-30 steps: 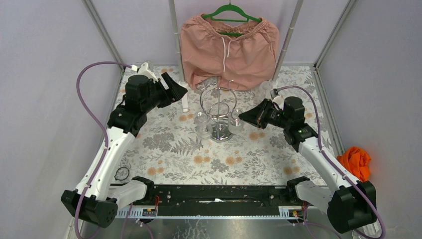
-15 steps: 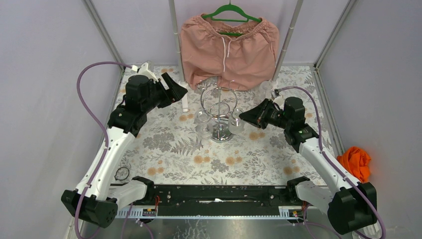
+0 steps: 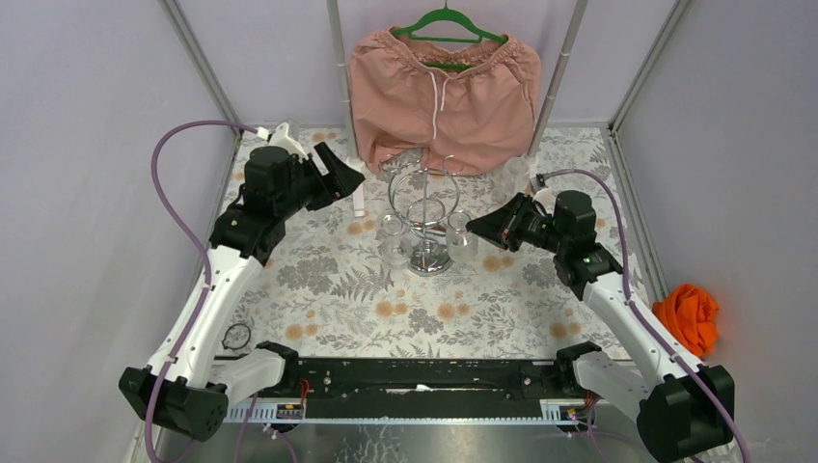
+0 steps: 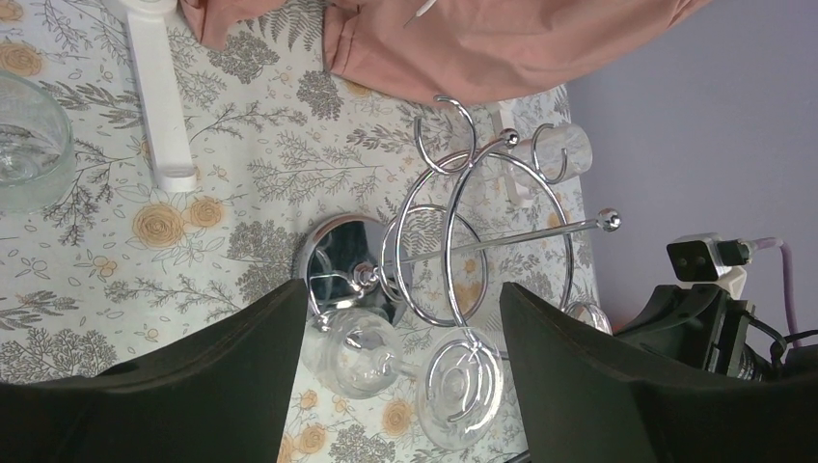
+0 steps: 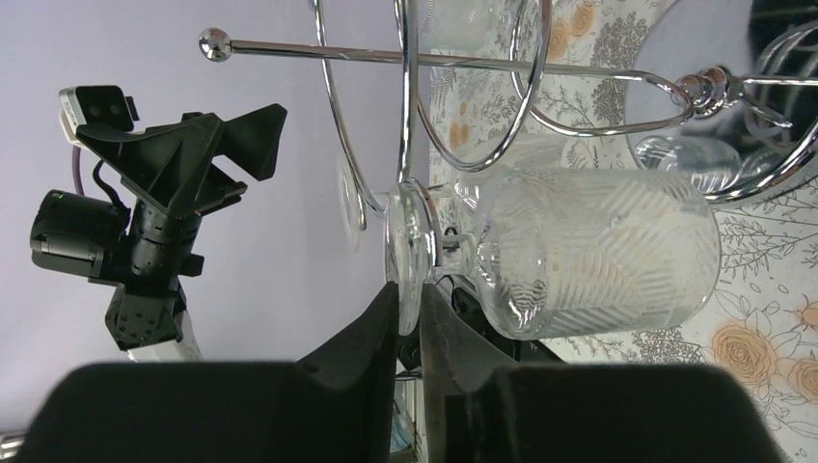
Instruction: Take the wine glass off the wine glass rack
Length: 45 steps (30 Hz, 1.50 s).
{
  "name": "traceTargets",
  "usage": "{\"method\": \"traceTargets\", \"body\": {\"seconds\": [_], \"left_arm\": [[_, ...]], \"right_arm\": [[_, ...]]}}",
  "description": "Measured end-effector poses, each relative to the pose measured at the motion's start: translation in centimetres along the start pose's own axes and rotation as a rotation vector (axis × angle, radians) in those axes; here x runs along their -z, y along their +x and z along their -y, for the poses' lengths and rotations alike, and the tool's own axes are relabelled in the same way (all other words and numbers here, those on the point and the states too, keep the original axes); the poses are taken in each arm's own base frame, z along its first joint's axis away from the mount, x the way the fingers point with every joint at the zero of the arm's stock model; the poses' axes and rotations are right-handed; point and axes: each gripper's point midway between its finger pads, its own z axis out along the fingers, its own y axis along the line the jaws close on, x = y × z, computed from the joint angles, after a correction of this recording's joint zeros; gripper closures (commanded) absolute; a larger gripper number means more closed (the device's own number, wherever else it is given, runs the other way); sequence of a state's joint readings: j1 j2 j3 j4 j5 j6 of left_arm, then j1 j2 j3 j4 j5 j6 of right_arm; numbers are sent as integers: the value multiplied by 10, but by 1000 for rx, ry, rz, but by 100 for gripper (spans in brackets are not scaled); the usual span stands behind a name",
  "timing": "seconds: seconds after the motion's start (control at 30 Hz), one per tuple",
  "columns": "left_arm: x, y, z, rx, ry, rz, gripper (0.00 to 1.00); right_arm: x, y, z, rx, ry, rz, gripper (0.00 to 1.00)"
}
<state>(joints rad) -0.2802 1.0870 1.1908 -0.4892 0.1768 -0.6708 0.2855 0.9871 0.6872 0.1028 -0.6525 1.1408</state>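
Observation:
The chrome wine glass rack (image 3: 425, 207) stands mid-table, and its rings also show in the left wrist view (image 4: 463, 241) and the right wrist view (image 5: 424, 58). Two wine glasses hang upside down by it. My right gripper (image 3: 475, 229) is shut on the round foot (image 5: 409, 241) of the right wine glass (image 3: 461, 238), whose patterned bowl (image 5: 598, 256) hangs just below the fingers. The foot sits against a rack loop. My left gripper (image 3: 345, 176) is open and empty, left of and above the rack. The other wine glass (image 4: 362, 352) shows between its fingers, untouched.
Pink shorts (image 3: 444, 92) on a green hanger hang behind the rack. A white bar (image 3: 359, 198) lies left of the rack, and a clear glass (image 3: 511, 176) stands behind my right arm. An orange cloth (image 3: 687, 313) lies against the right wall. Another glass (image 4: 29, 145) stands nearby.
My right gripper has drawn a little to the right with the wine glass in it, so the glass sits slightly further from the rack's post. The left arm has not moved.

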Motion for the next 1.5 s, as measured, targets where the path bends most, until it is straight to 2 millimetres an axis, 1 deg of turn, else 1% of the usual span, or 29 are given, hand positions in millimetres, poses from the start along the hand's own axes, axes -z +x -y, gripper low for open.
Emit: {"method": "traceTargets", "body": {"seconds": [0.07, 0.27, 0.7, 0.93, 1.5], "left_arm": [[0, 1, -1, 0, -2, -2, 19], [-1, 1, -1, 0, -1, -2, 19], [1, 0, 0, -1, 2, 3, 19], [0, 2, -2, 0, -1, -2, 19], [0, 3, -2, 1, 1, -5, 19]], "right_arm": [[0, 1, 2, -4, 4, -1, 89], [0, 0, 3, -10, 6, 4, 100], [7, 3, 5, -83, -15, 51, 100], [10, 2, -3, -102, -43, 59, 100], [19, 7, -9, -99, -53, 64, 100]]}}
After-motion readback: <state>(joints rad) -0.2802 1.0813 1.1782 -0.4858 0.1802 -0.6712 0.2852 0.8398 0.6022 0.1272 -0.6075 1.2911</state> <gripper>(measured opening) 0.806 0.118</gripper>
